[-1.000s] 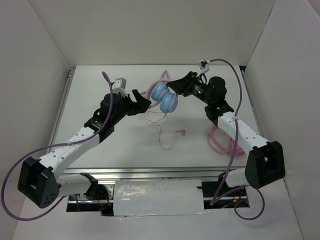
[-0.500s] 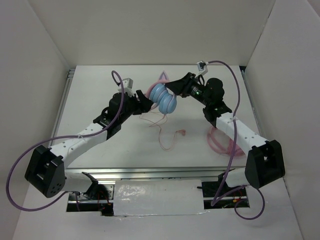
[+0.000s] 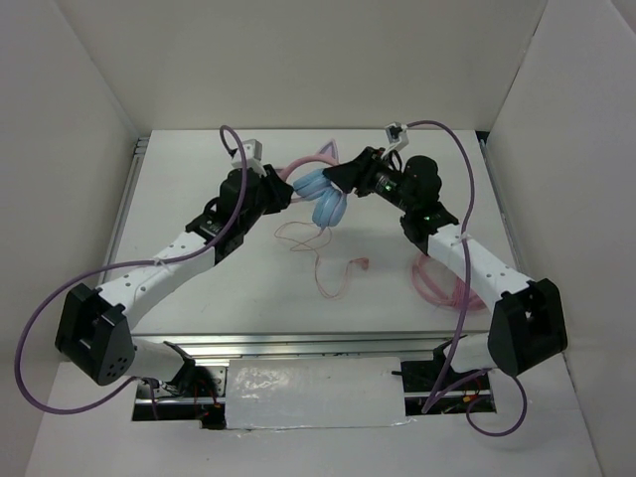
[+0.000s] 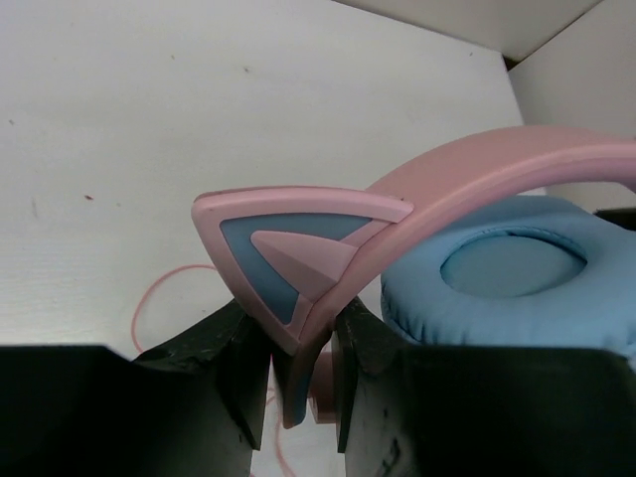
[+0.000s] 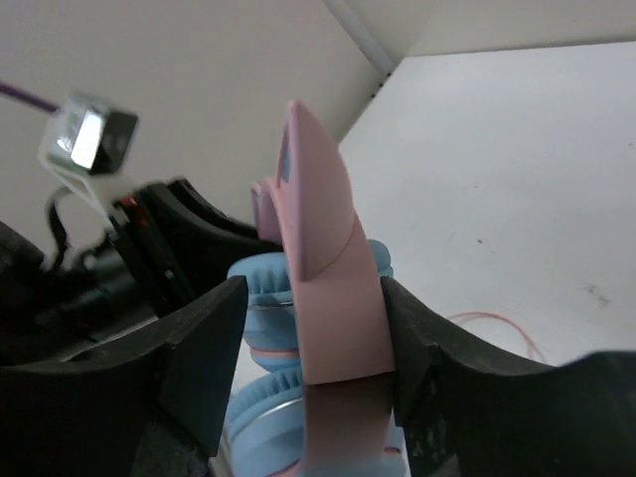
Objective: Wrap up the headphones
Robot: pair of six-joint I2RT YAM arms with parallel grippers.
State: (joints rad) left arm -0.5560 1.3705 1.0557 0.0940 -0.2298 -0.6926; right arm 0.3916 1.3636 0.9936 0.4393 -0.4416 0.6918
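The headphones (image 3: pixel 326 202), with light blue earcups and a pink headband with cat ears, are held up above the middle back of the table. My left gripper (image 3: pixel 286 191) is shut on the headband (image 4: pixel 477 174) just below a cat ear (image 4: pixel 288 258), its fingers (image 4: pixel 363 368) pressing both sides. My right gripper (image 3: pixel 340 177) straddles the other part of the band (image 5: pixel 333 298) with its jaws open, a gap showing on the left side. An earcup (image 4: pixel 517 288) lies beside the left jaws. The thin pink cable (image 3: pixel 323 268) trails loose on the table.
A coiled pink cable lies on the table under the right arm. White walls close in the table on the left, back and right. The left arm's camera (image 5: pixel 89 139) sits close beside the right jaws.
The left gripper moved in to the headband and closed on it. The right gripper's jaws opened off the band. The headphones tilted slightly toward the left.
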